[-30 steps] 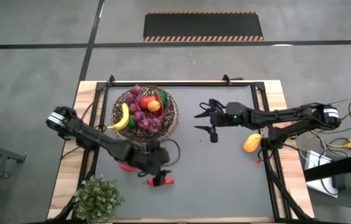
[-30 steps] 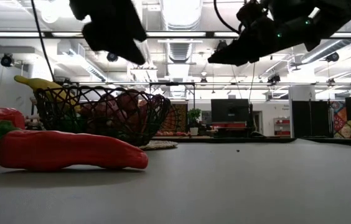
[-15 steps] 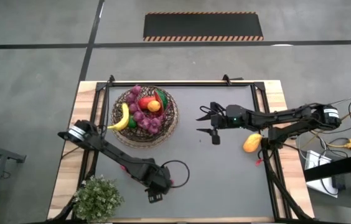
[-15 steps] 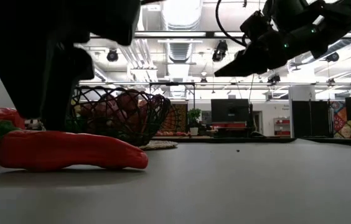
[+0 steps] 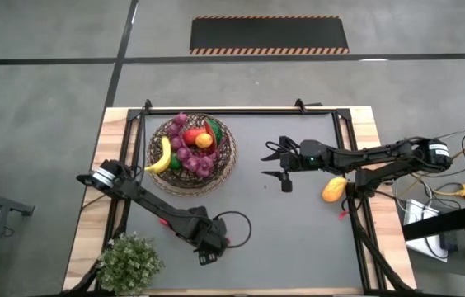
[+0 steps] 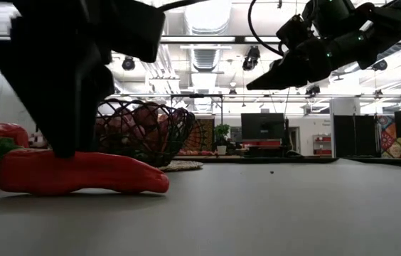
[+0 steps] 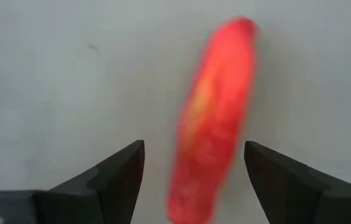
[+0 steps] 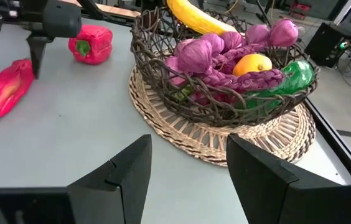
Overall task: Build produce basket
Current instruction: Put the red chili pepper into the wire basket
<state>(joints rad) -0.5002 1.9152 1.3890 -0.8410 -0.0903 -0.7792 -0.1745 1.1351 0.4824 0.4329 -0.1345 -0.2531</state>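
Your left gripper (image 7: 194, 180) had dropped from beside the basket (image 5: 191, 148) onto the red chili (image 7: 213, 118), fingers apart astride it. Closing looked next. Your right gripper (image 5: 275, 163) waited open mid-table.

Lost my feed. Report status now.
Left gripper open, straddling red chili on the table. Right gripper open, idle in the air right of the basket. Red pepper also outside basket. Nothing blocking.

The bench (image 5: 298, 223) is viewed from directly overhead. A level view is taken at bench-top height, close to the red chili (image 6: 79, 173). The chili (image 7: 216, 118) is seen close-up from the left wrist; the basket (image 8: 225, 99) is faced from the right wrist.
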